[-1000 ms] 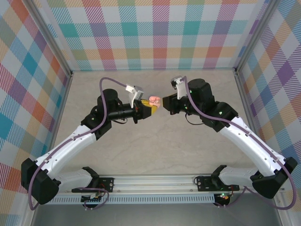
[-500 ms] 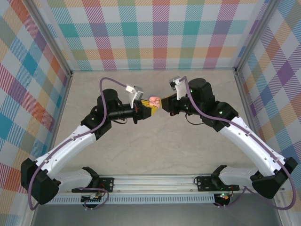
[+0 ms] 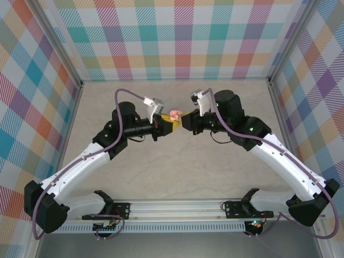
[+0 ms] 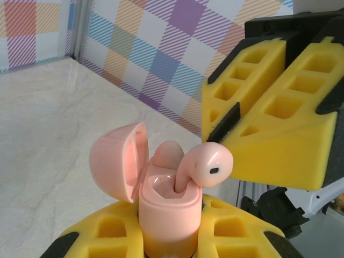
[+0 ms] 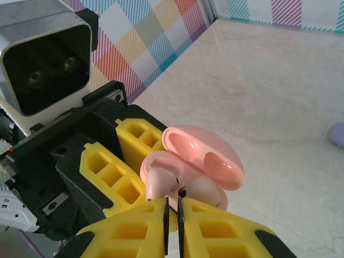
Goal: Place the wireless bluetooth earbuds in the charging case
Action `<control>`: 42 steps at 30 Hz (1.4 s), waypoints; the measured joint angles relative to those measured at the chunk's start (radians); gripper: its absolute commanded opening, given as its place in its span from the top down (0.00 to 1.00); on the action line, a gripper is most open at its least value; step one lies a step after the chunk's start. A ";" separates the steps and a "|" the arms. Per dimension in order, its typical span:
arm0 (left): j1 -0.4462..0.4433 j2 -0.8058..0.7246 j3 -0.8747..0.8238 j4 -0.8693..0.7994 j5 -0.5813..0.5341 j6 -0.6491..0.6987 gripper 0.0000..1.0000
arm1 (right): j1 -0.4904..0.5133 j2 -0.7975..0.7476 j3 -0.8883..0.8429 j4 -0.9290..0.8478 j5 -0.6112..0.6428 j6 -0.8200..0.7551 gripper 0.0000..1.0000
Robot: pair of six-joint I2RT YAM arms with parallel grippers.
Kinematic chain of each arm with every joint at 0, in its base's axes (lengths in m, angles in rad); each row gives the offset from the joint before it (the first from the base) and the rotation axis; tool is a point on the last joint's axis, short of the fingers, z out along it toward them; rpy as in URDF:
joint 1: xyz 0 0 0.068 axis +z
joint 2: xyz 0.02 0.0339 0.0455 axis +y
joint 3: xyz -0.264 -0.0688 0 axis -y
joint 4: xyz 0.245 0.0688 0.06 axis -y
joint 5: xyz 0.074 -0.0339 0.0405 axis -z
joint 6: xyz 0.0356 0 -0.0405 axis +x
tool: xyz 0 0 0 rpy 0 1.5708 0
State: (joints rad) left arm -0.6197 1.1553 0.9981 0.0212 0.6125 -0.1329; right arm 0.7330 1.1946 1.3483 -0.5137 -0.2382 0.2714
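Pale marble tabletop (image 3: 177,172), multicoloured plaid walls (image 3: 177,37)

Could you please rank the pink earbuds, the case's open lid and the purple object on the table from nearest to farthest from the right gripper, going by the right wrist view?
1. Pink earbuds: right at the right gripper's fingers.
2. Open lid: just beyond, slightly to the right.
3. Purple object: far right, on the table.

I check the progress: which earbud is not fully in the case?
The earbud farther from the lid: its head stands high, while the other earbud sits deep.
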 measured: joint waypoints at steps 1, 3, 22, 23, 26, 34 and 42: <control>0.000 0.000 0.000 -0.001 -0.002 0.000 1.00 | 0.000 0.000 0.000 0.000 -0.003 0.000 0.85; 0.000 0.000 0.000 -0.002 -0.003 0.000 1.00 | 0.000 0.001 0.000 0.000 -0.011 0.000 0.85; -0.003 0.018 0.014 -0.034 0.026 0.026 1.00 | 0.000 0.044 0.036 0.001 -0.075 0.001 0.84; -0.005 0.018 0.017 -0.038 0.026 0.028 1.00 | 0.000 0.048 0.038 0.000 -0.078 0.001 0.84; -0.009 0.018 0.021 -0.047 0.024 0.033 1.00 | 0.000 0.054 0.040 0.000 -0.077 0.001 0.80; -0.011 0.018 0.021 -0.049 0.023 0.044 1.00 | -0.006 -0.006 0.021 -0.007 0.114 0.038 0.81; -0.013 -0.008 0.021 -0.045 0.054 0.044 1.00 | -0.114 -0.005 0.012 -0.042 0.156 0.099 0.84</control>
State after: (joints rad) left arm -0.6327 1.1473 1.0191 -0.0235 0.6666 -0.0887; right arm 0.6189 1.1896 1.3602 -0.5556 -0.0822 0.3702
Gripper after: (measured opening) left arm 0.179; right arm 0.166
